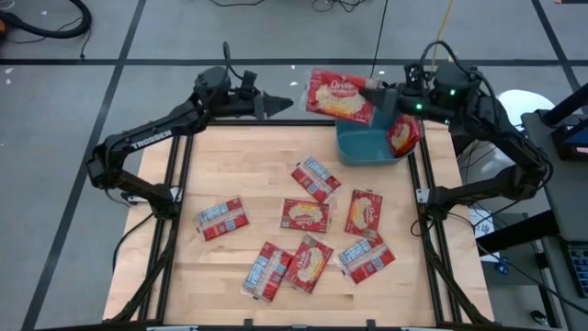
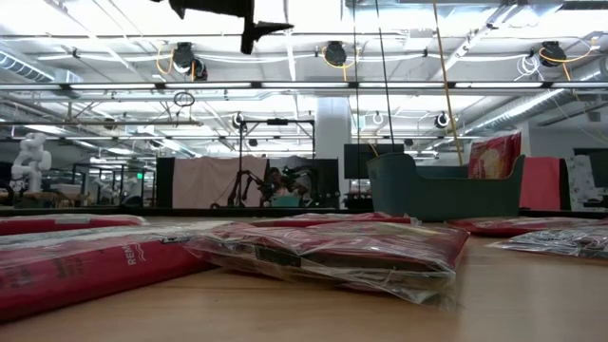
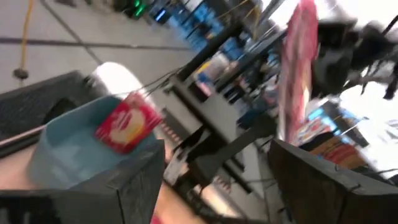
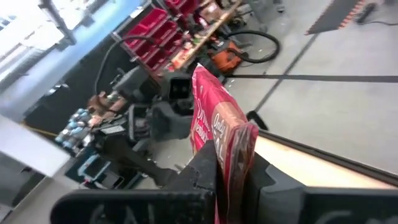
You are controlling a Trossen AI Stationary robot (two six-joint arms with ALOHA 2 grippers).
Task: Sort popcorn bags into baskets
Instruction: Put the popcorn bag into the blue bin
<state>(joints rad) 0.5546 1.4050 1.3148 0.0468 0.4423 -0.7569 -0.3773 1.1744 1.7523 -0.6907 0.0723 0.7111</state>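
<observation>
A red popcorn bag (image 1: pixel 338 96) with a yellow picture face hangs in the air over the table's far edge, and my right gripper (image 1: pixel 373 92) is shut on it. My left gripper (image 1: pixel 283 101) stands open just left of that bag, apart from it; its wrist view shows the bag edge-on (image 3: pixel 297 68) beyond the open gripper (image 3: pixel 214 155). The teal basket (image 1: pixel 367 149) stands at the far right, below the held bag. One bag (image 1: pixel 402 136) leans inside it against its right wall. Several more bags (image 1: pixel 305 214) lie flat on the wooden table. My right gripper pinches the bag's right end (image 4: pixel 231 146) between its two fingers, coming in about level from the table's right side. The bag reaches away from the fingers toward the left arm. It is lifted clear, with its picture face up in the high view.
The black frame rails (image 1: pixel 175 184) run along both sides of the table. The bags on the table spread from the middle to the near edge (image 1: pixel 266 271). Bare wood (image 1: pixel 248 156) lies between the left arm and the basket.
</observation>
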